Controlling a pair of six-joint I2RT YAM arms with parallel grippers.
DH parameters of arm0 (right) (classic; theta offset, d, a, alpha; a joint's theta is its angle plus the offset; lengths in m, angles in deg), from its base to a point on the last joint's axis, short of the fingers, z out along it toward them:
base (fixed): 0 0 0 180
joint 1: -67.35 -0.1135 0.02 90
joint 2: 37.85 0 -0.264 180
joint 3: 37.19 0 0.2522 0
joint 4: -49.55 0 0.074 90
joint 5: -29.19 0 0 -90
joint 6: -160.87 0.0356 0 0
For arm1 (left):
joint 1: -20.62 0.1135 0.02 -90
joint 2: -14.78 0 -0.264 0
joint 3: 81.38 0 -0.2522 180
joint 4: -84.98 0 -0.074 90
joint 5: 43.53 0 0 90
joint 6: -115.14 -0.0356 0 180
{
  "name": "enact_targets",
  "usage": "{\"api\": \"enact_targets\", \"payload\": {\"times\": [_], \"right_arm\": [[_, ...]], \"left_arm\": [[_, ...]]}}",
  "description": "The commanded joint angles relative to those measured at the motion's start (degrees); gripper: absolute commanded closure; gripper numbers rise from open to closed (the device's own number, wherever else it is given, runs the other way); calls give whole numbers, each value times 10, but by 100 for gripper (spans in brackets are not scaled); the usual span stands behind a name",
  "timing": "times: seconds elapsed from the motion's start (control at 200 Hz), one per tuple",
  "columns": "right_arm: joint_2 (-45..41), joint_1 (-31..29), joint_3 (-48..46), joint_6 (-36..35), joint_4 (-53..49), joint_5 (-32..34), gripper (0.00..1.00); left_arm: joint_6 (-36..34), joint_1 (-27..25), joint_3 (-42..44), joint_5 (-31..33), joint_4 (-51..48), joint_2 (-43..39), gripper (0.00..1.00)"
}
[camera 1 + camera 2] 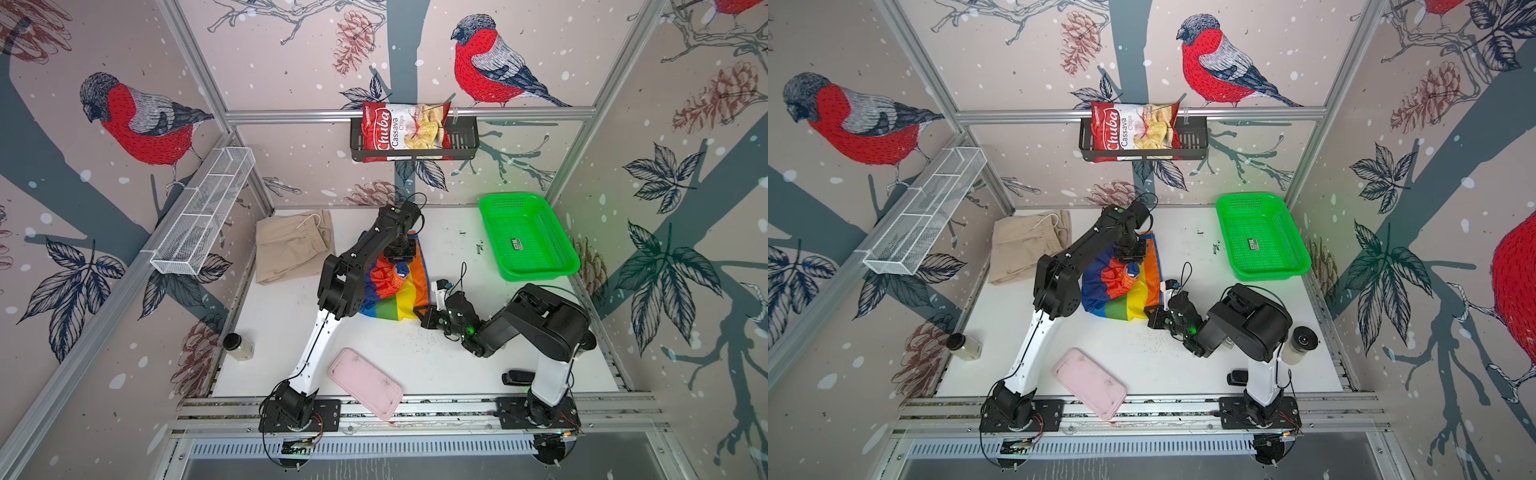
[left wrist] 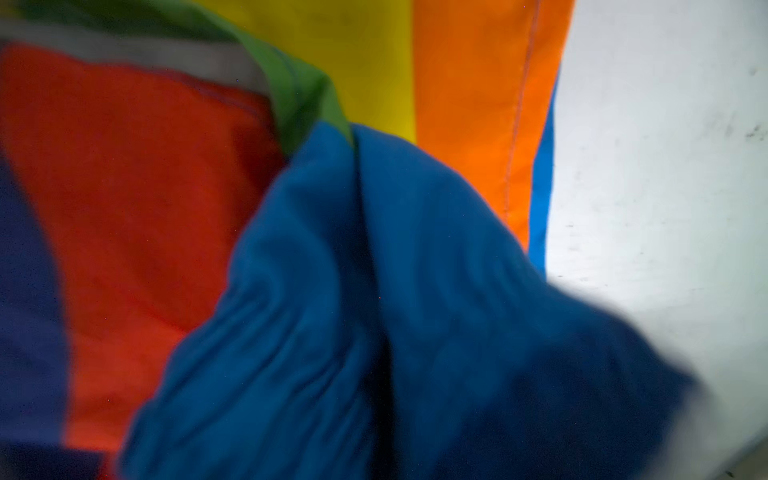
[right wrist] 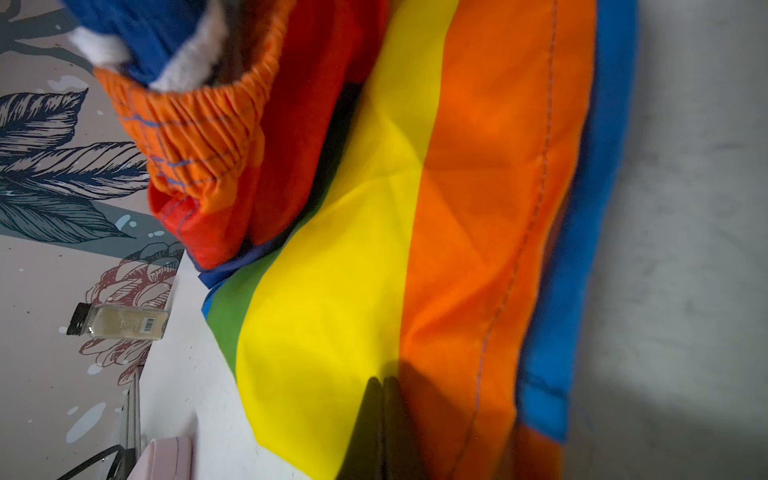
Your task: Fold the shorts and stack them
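A bunched blue fold of the shiny striped shorts (image 2: 332, 291), banded blue, green, yellow, orange and red, fills most of the left wrist view, close to the lens and blurred. In both top views these shorts (image 1: 405, 297) (image 1: 1133, 299) lie rumpled in the middle of the white table (image 1: 415, 365), partly under the left arm.

The left gripper (image 1: 397, 262) (image 1: 1128, 259) points down over their far part, where the cloth rises in a raised bunch beneath it. Its fingers are hidden, but it stands partly open; I cannot tell whether it holds cloth.

The right gripper (image 1: 417, 311) (image 3: 382, 399) sits low at the near right corner of the striped shorts. In the right wrist view its dark jaws are pressed together, with their tips on the cloth where yellow meets orange. Whether a layer is pinched between them cannot be told.

The plain beige cloth shorts (image 1: 291, 245) (image 1: 1021, 245) lie folded at the far left of the table, drawstring on top, just beside the striped pair.

A green plastic mesh basket (image 1: 536, 274) stands at the far right. A pink oblong tray (image 1: 365, 382) lies at the near edge.
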Motion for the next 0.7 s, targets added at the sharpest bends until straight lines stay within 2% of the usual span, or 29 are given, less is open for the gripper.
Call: {"api": "enact_targets", "payload": {"times": [0.0, 0.155, 0.3, 0.405, 0.525, 0.63, 0.695], "right_arm": [[10, 1, -4, -1, -103, 4, 100], [-6, 1, -12, 4, -122, 10, 100], [-82, 1, -23, -1, -198, 33, 100], [-157, 1, -18, -9, -287, 66, 97], [-234, 2, 14, -19, -396, 111, 82], [-260, 15, 69, -35, -461, 124, 63], [-246, 31, 121, -50, -499, 119, 60]], "left_arm": [[17, -3, 25, -55, 42, -3, 28], [28, -4, 84, -147, 114, -40, 27], [32, 0, 132, -238, 197, -118, 27], [31, 14, 173, -245, 229, -196, 26], [22, 43, 289, -220, 271, -305, 26], [4, 69, 430, -177, 303, -392, 44], [-11, 71, 510, -131, 312, -431, 59]]}}
